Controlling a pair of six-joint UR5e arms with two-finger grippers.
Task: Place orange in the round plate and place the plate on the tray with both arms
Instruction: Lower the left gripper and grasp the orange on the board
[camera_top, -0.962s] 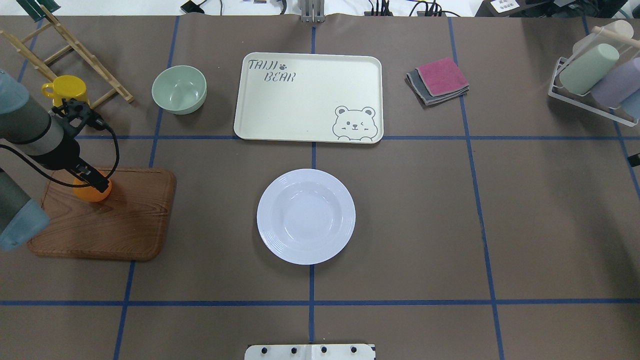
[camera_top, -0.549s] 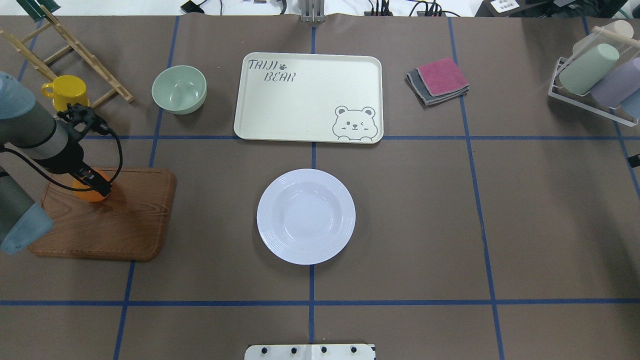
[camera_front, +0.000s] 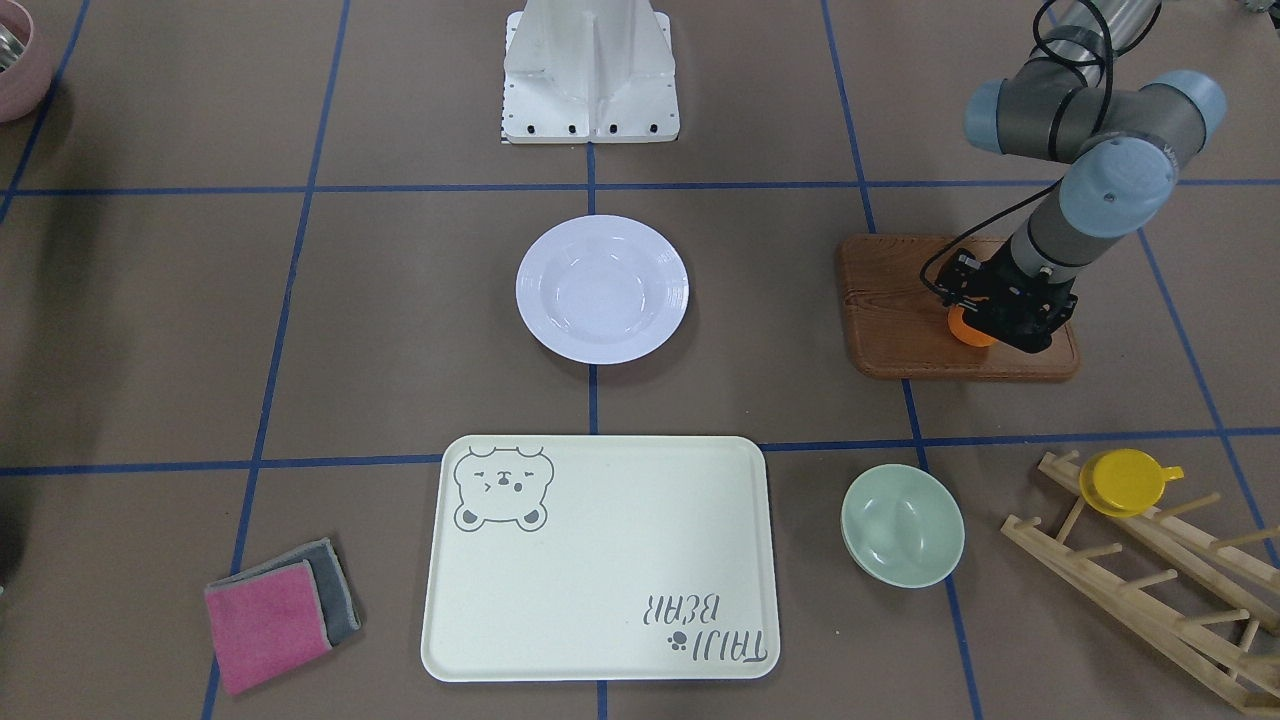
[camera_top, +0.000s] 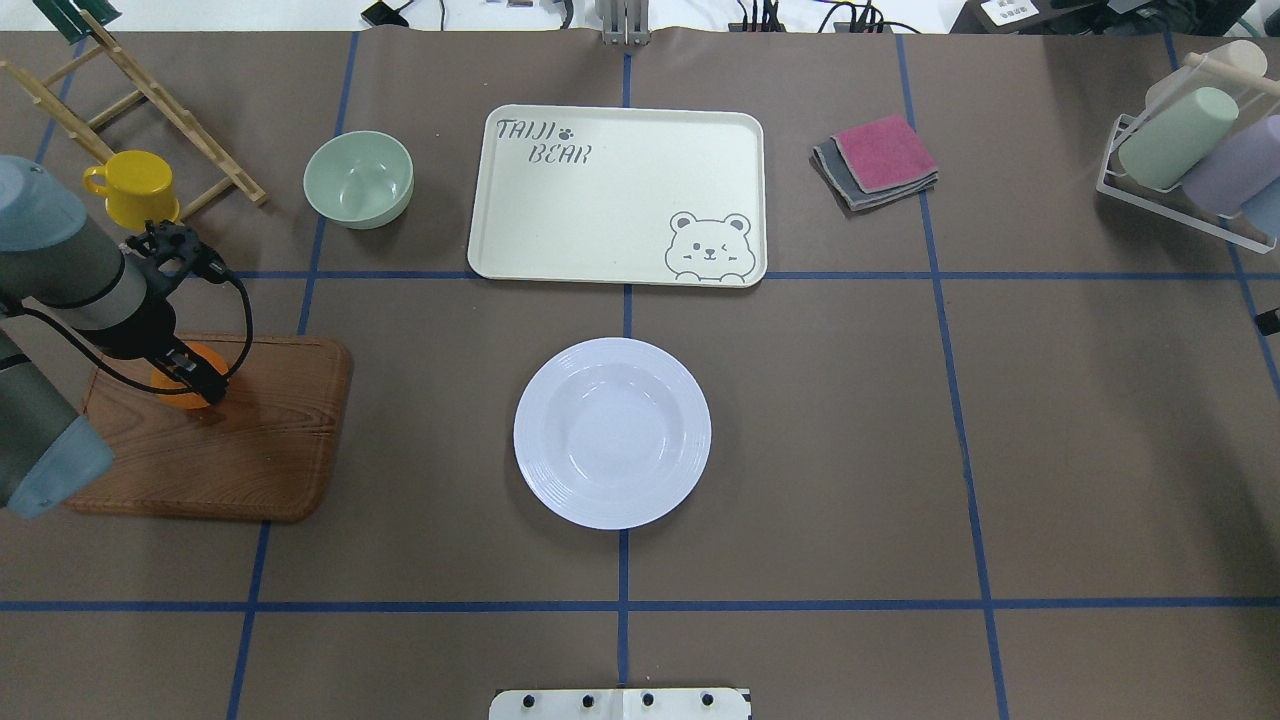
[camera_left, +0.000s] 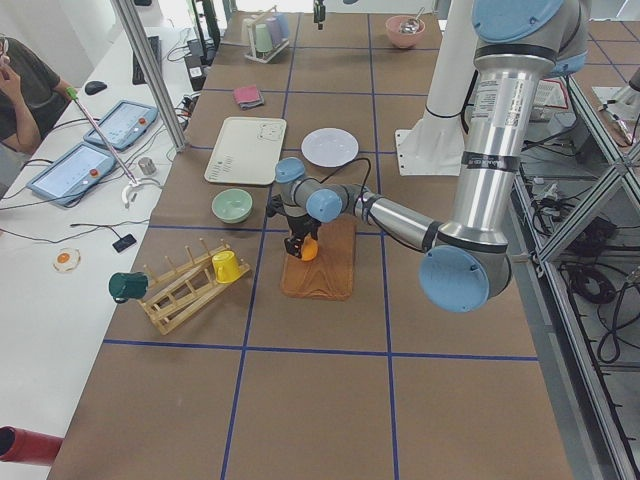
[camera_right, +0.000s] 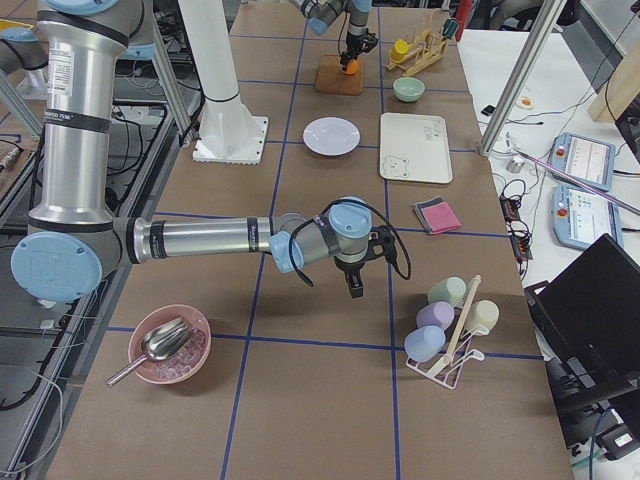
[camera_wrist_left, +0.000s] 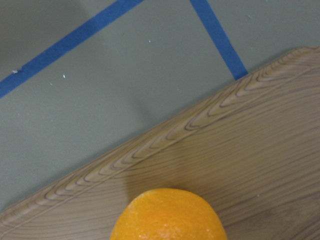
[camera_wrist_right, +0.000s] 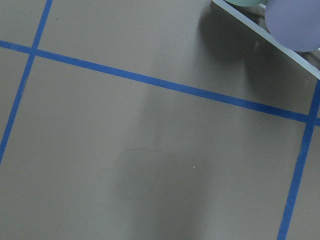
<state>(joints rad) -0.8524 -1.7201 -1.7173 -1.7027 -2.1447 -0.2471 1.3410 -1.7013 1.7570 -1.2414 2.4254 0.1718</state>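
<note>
The orange (camera_top: 168, 386) rests on a brown wooden board (camera_top: 250, 450) at the table's left. My left gripper (camera_top: 193, 378) is down over it, open, with its black fingers either side of the fruit. The left wrist view shows the orange (camera_wrist_left: 169, 216) close below, resting on the board. The white round plate (camera_top: 612, 432) lies empty mid-table, and the cream bear tray (camera_top: 615, 195) lies empty beyond it. My right gripper (camera_right: 353, 290) hangs over bare table near a cup rack; I cannot tell its state.
A pale green bowl (camera_top: 358, 178) sits left of the tray. A yellow cup (camera_top: 135, 185) hangs on a wooden rack (camera_top: 150, 90) behind the board. Folded cloths (camera_top: 878, 160) lie right of the tray. A cup rack (camera_top: 1190, 150) stands far right.
My left gripper has dropped lower over the orange, covering more of it, and the wrist has shifted slightly. The orange, plate and tray have stayed put.
</note>
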